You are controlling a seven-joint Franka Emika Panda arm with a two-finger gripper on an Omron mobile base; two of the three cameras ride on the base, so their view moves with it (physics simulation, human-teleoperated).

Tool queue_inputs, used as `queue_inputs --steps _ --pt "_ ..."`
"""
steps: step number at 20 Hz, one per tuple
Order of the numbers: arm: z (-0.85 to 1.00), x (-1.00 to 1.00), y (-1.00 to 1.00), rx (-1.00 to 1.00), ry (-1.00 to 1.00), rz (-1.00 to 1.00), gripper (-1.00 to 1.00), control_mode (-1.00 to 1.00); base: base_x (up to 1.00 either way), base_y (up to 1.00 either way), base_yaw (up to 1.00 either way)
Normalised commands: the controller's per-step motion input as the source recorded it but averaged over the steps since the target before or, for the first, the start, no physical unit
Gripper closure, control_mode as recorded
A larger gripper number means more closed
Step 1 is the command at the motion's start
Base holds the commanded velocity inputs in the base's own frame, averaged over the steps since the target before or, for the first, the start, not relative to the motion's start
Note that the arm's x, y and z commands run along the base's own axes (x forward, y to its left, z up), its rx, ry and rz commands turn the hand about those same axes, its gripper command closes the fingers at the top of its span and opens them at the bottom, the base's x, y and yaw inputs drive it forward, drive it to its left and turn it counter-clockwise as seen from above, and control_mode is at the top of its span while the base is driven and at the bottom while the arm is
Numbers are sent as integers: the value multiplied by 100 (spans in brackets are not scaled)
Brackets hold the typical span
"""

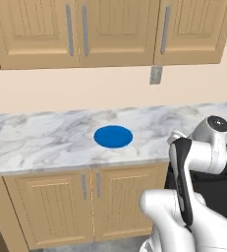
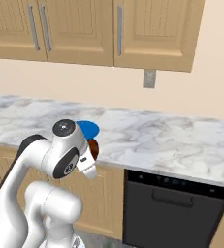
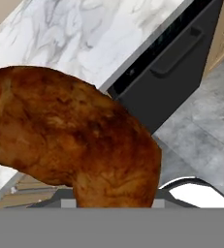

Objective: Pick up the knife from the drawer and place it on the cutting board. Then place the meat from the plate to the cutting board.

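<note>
step: carrying the meat [image 3: 74,140] to the cutting board | gripper [image 2: 90,156]: partly closed on the meat, lifted off the bench [image 1: 36,142] | blue plate [image 1: 113,136] bare | next: I find the board and lower the meat flat onto it

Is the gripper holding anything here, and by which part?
Yes: the gripper holds the meat, lifted off the blue plate. In the hand view the lump's lower end sits at the fingers; the exact contact spots are hidden by the meat itself.
</note>
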Motion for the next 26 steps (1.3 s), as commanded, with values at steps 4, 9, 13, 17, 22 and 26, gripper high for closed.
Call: queue_inputs --steps 4,9,13,17,22,26 --pt "0 0 0 0 0 0 100 100 0 -93 -2" --pt "0 0 0 0 0 0 100 100 2 -87 -2" --pt "0 0 0 0 0 0 100 100 12 -77 -3" --pt "0 0 0 0 0 0 100 100 18 -84 -1" --pt "0 0 0 0 0 0 100 100 26 -84 0" --pt "0 0 0 0 0 0 100 100 29 -87 0"
